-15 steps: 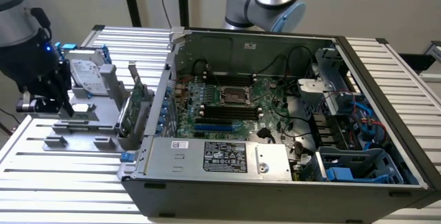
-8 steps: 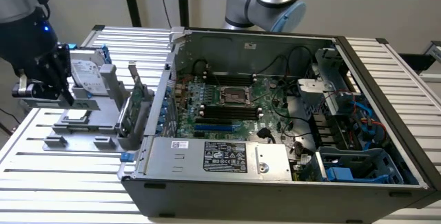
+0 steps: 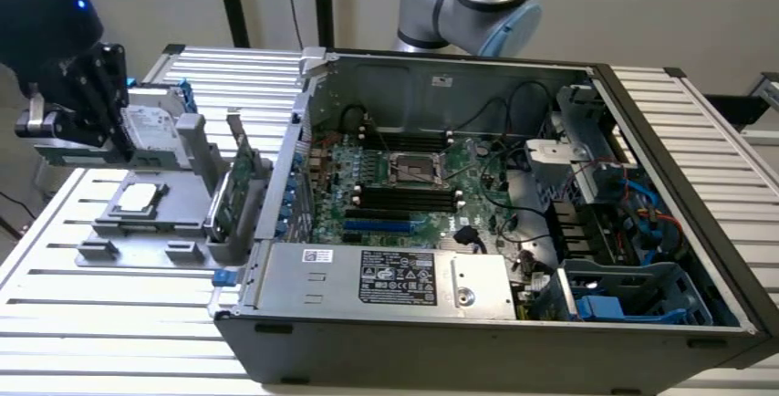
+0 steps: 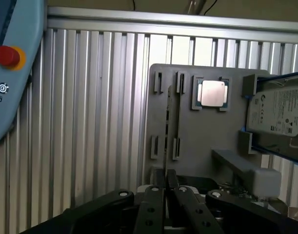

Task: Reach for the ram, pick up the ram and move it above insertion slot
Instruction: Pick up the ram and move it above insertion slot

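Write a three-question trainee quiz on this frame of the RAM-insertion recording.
1. True or false: the gripper is inside the open computer case.
2. In the exterior view, on which side of the computer case does the grey parts fixture stand? A) the left B) the right C) behind it
3. Fill in: on the fixture, beside the processor chip, sits a labelled ____.
Key: 1 false, it hangs over the fixture; 2 A; 3 hard drive.
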Available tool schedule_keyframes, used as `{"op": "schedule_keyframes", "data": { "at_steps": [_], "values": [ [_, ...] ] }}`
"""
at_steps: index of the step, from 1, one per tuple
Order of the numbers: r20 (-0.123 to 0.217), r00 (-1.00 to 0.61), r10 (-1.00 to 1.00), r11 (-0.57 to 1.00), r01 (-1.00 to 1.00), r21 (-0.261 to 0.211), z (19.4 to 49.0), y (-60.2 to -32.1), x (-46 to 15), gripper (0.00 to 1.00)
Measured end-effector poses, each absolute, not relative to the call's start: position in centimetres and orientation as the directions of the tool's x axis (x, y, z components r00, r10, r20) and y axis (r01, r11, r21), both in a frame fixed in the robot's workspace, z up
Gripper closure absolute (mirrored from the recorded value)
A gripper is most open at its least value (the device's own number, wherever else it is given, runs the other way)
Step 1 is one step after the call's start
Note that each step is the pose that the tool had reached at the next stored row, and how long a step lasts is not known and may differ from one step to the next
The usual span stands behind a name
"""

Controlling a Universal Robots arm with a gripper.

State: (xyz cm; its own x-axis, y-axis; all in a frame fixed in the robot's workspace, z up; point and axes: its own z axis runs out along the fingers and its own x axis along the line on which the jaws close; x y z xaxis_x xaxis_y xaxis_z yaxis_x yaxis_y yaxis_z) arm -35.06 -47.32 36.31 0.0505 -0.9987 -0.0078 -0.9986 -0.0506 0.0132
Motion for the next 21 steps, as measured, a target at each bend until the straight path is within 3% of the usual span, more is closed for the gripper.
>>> {"op": "schedule_keyframes", "data": {
  "at_steps": [21],
  "values": [
    [-0.008, 0.068, -0.998, -0.068, -0.998, 0.013, 45.7, -47.2, -31.0, 0.86]
  ]
}}
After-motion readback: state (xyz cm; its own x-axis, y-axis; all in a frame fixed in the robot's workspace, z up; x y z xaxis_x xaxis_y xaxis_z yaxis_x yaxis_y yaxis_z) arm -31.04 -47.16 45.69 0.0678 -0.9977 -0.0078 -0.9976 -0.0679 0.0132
